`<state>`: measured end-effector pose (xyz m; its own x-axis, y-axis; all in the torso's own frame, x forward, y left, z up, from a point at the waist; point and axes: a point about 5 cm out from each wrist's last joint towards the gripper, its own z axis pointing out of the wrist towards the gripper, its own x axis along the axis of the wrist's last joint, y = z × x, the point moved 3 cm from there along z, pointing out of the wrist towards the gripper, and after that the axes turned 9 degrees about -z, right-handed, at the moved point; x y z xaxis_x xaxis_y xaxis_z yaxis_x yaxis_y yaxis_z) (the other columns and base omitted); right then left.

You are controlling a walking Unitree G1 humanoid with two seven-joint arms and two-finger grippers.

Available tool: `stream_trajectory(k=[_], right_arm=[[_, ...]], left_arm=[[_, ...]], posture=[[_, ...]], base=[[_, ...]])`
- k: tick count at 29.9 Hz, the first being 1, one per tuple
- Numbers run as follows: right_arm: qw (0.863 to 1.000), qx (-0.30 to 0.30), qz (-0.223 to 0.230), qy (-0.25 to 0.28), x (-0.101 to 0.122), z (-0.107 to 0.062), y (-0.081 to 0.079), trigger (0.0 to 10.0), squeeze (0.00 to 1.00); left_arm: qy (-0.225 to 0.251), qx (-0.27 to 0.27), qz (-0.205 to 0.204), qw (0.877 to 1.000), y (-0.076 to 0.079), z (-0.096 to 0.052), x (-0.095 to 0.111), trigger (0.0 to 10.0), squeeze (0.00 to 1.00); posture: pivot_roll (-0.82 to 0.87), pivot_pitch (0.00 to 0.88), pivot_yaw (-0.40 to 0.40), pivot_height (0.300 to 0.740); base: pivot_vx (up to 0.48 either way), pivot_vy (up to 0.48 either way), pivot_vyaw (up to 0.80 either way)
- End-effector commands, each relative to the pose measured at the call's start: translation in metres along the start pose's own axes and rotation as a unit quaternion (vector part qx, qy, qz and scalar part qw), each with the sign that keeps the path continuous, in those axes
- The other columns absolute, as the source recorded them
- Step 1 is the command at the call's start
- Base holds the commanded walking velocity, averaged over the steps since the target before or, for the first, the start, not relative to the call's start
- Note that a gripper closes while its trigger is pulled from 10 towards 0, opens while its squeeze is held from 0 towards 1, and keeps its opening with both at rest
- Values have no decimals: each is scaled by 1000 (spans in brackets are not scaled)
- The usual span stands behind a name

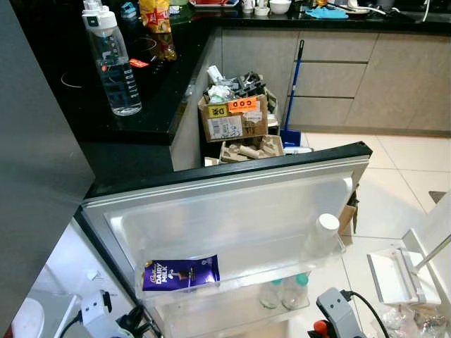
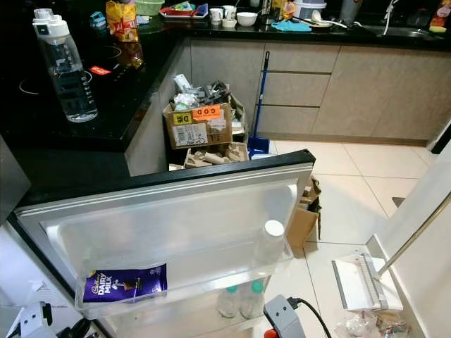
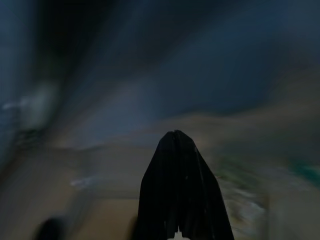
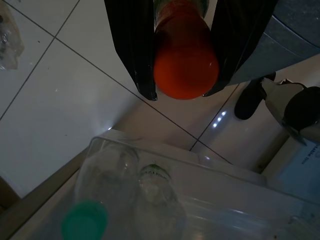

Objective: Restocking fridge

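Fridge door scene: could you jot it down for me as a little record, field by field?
Fridge door: open
Upper door shelf: chocolate bar, white-capped bottle
Lower door shelf: two green-capped bottles
Right gripper: holds an orange-capped bottle above the lower shelf
Left gripper: fingers together, view blurred
Counter: clear water bottle

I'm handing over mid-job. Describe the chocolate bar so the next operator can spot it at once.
Find the open fridge door, swung out flat below the black countertop. On its upper door shelf, at the end nearer the fridge body, lies the chocolate bar. Its purple wrapper sets it apart from the clear, white-capped bottle at the shelf's far end.
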<state>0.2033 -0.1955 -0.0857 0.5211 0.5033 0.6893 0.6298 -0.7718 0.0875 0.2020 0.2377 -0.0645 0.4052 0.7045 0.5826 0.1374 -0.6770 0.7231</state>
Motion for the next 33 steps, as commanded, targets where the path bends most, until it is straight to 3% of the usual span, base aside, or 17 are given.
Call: stream_trajectory(k=[1,4,5,6,7,8,13,19,25,30,33], right_arm=[[1000,-2,-7,3,1,-2,3,10000,0],[1000,-4,-9,0,-1,-3,5,10000,0],[1000,-5,-10,-2,-2,-4,6,10000,0],[1000,-5,-10,-2,-2,-4,6,10000,0],[1000,-6,-11,-6,-3,-4,6,10000,0],[1000,-5,-11,-6,-3,-4,6,10000,0],[1000,-5,-12,-6,-2,-4,6,10000,0],[1000,-7,-13,-7,-2,-4,7,10000,0],[1000,-7,-16,-14,-5,-5,7,10000,0],[1000,-9,-16,-14,-5,-5,8,10000,0],[1000,-9,-17,-15,-5,-4,7,10000,0]], left_arm=[[-11,-26,-7,1000,3,-2,-2,10000,0],[-32,-73,-13,997,8,-5,-3,10000,0],[-43,-113,-22,992,12,-8,-1,10000,0],[-43,-113,-22,992,12,-8,-1,10000,0],[-83,-204,-19,975,24,-15,2,10000,0],[-98,-231,-16,968,27,-18,2,10000,0],[-148,-269,13,952,30,-26,1,10000,0],[-163,-288,33,943,30,-31,6,10000,0],[-183,-222,55,956,17,-33,-10,10000,0],[-215,-204,63,953,12,-40,-29,10000,0],[-236,-160,90,954,4,-42,-39,10000,0]], posture=[[-76,0,-20,740],[-76,0,-19,740],[-73,0,-20,740],[-73,0,-20,740],[-69,0,-20,740],[-69,0,-20,740],[-70,0,-17,740],[-70,0,-19,740],[-67,0,-21,740],[-71,0,-22,740],[-71,0,-22,740]], base=[[0,0,0],[0,0,0],[0,0,0],[0,0,0],[0,0,0],[0,0,0],[0,0,0],[0,0,0],[0,0,0],[0,0,0],[0,0,0]])
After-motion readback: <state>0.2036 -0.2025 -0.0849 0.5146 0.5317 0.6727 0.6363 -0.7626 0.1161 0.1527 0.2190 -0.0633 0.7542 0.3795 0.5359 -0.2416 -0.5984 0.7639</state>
